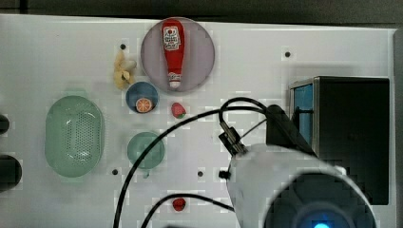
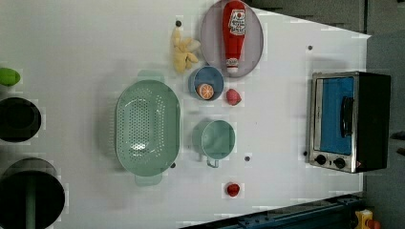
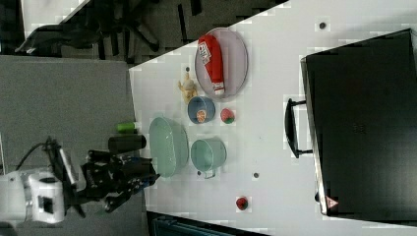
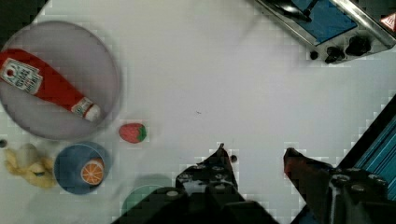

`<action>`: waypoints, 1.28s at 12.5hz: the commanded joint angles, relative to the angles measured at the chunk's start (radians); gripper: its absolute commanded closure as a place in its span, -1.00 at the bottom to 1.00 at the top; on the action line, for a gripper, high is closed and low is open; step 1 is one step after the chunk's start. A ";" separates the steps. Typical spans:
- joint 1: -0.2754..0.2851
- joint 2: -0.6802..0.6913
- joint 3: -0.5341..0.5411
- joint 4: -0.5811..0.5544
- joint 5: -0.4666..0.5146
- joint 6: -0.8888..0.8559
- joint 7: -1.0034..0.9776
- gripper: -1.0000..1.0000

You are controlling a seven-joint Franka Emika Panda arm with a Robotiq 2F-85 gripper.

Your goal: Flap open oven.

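The oven stands at the left view's right edge of the white table, its blue-tinted glass door shut, the bar handle lying across the glass and two small black knobs below it in a silver frame. In the top view the robot's arm covers the lower front of the oven, so only a strip of blue door shows there; in the right view the oven shows its black top and the handle sticking out, with the door itself hidden. In the wrist view the gripper hangs above bare table with its two fingers spread wide and nothing between them; the oven is cut off at the picture's corner, well apart from the fingertips. Away from the oven lie a ketchup bottle on a grey plate, a blue bowl holding an orange slice, a strawberry, a green colander, a green mug, a banana-like yellow toy hard to make out, and a small red object too small to name.
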 commanded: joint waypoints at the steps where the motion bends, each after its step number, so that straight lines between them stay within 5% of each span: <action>1: -0.002 0.016 -0.008 -0.016 -0.004 0.007 -0.031 0.65; 4: -0.006 0.023 -0.049 -0.036 -0.010 0.039 -0.173 0.65; 9: -0.031 0.061 -0.165 -0.092 -0.018 0.183 -0.717 0.65; 16: -0.045 0.270 -0.334 -0.100 -0.019 0.433 -1.196 0.65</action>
